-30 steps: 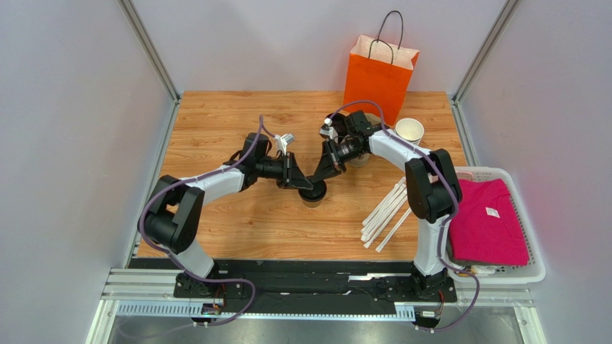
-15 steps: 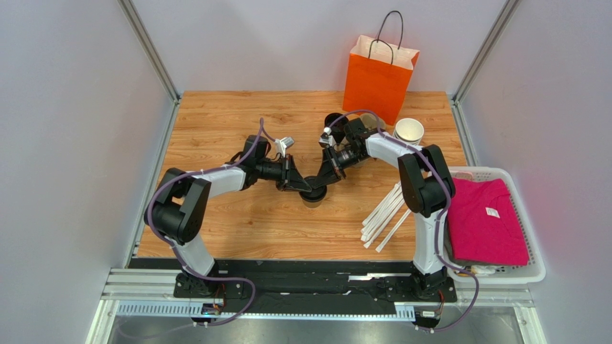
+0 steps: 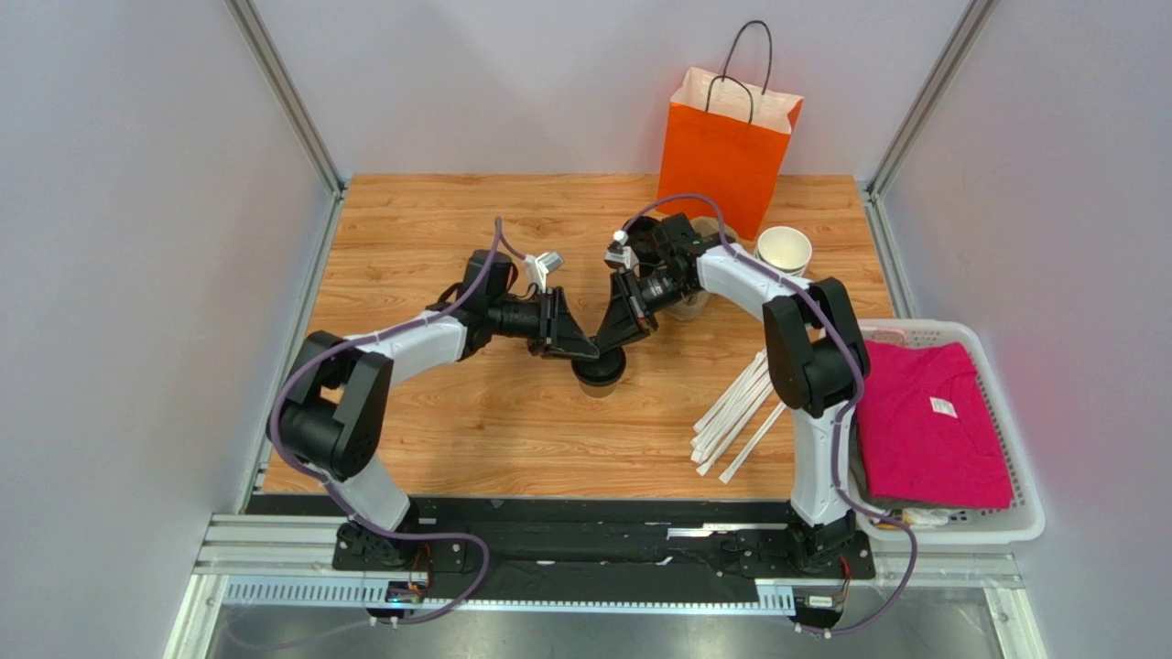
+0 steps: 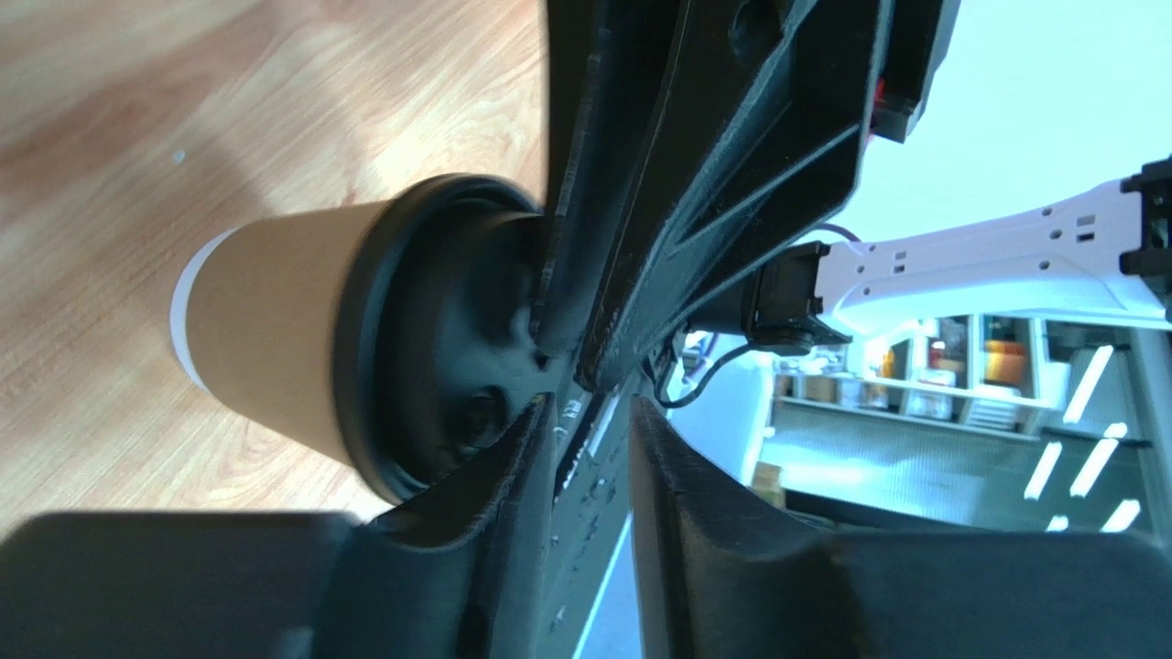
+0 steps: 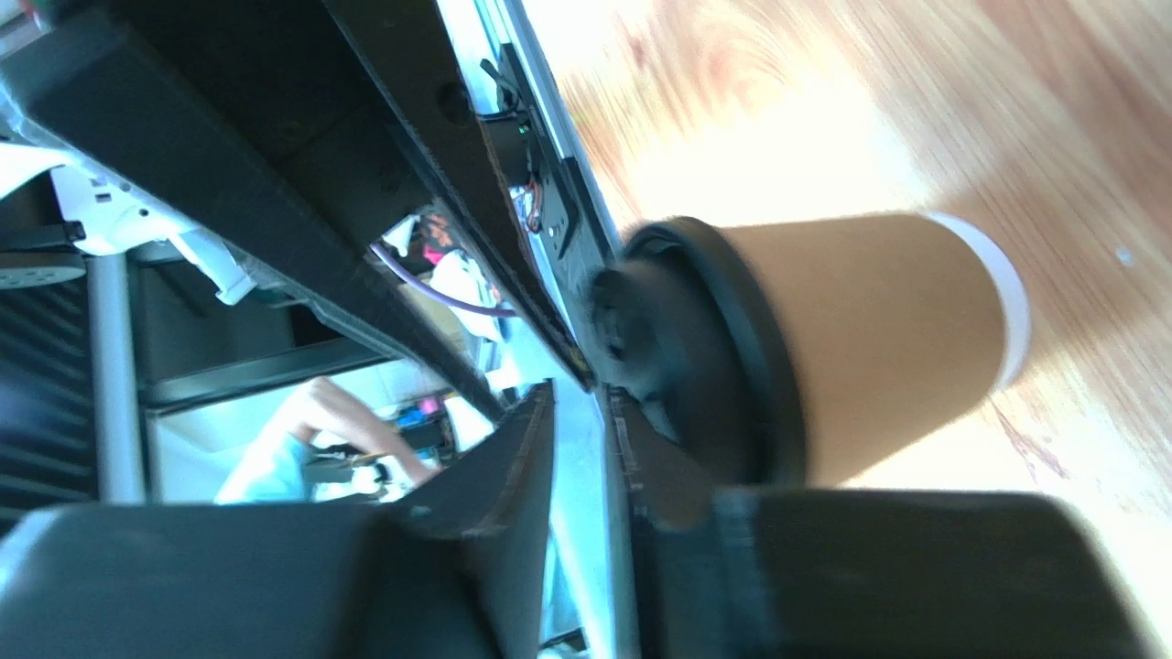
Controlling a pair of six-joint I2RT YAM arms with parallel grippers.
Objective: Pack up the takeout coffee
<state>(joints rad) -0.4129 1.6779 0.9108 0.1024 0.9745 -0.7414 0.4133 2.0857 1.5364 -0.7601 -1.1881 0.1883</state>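
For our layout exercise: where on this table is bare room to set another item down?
Free: the table's back-left corner, between left arm and wall, and the near strip left of the straws. Crowded: the centre, where left gripper and right gripper meet at the lidded cup, and by the orange bag.

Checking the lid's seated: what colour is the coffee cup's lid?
Black lid, clearest in left wrist view.

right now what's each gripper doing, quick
left gripper: partly open, gripping nothing, tips on the lid of the takeout coffee
right gripper: slightly open, gripping nothing, tips on the same lid
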